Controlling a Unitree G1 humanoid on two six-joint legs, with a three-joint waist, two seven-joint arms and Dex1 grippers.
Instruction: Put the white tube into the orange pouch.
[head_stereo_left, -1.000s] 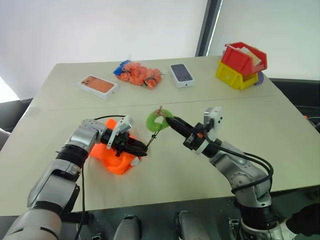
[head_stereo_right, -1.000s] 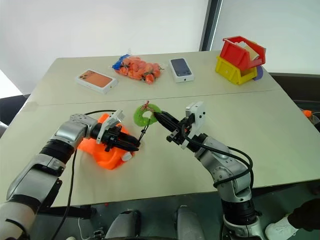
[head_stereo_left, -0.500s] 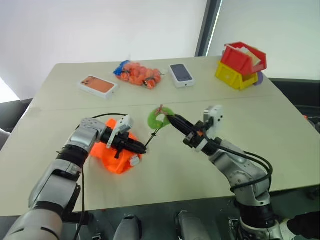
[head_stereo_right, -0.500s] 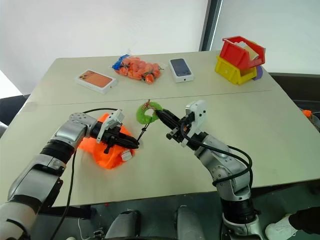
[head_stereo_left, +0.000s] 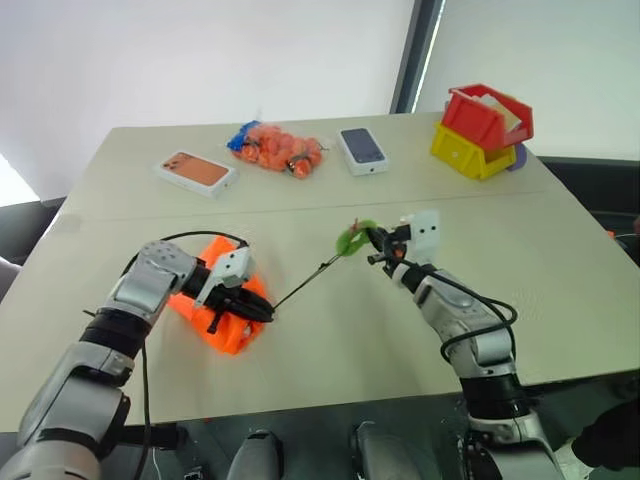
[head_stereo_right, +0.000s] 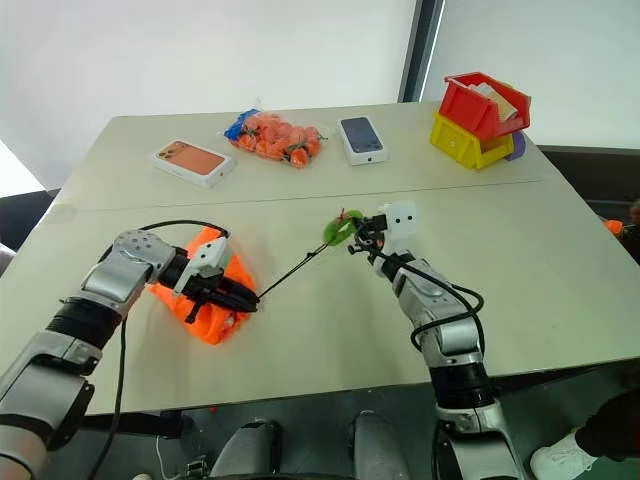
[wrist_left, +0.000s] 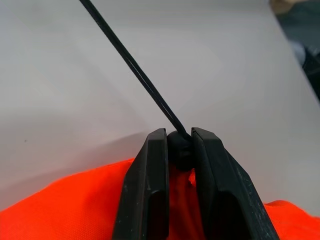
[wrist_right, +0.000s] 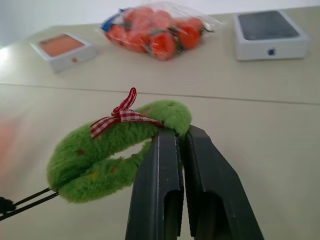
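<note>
We pull pouch (head_stereo_left: 215, 305) shut: left claw (wrist_left: 178, 150) pinches cord stopper at mouth, right claw (wrist_right: 181, 135) clamps green ring (wrist_right: 107, 150). Tube likely inside, unseen. Keep cord (head_stereo_left: 305, 285) taut, pull straight.

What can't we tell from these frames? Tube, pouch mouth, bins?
- White tube: cannot be made out; whether it is inside the orange pouch is hidden by fabric.
- Pouch mouth: covered by the left gripper, pinched on the cord.
- Red bin and yellow bin: contents too small and turned away.
- Right gripper grips the green ring charm; its far side is hidden.
</note>
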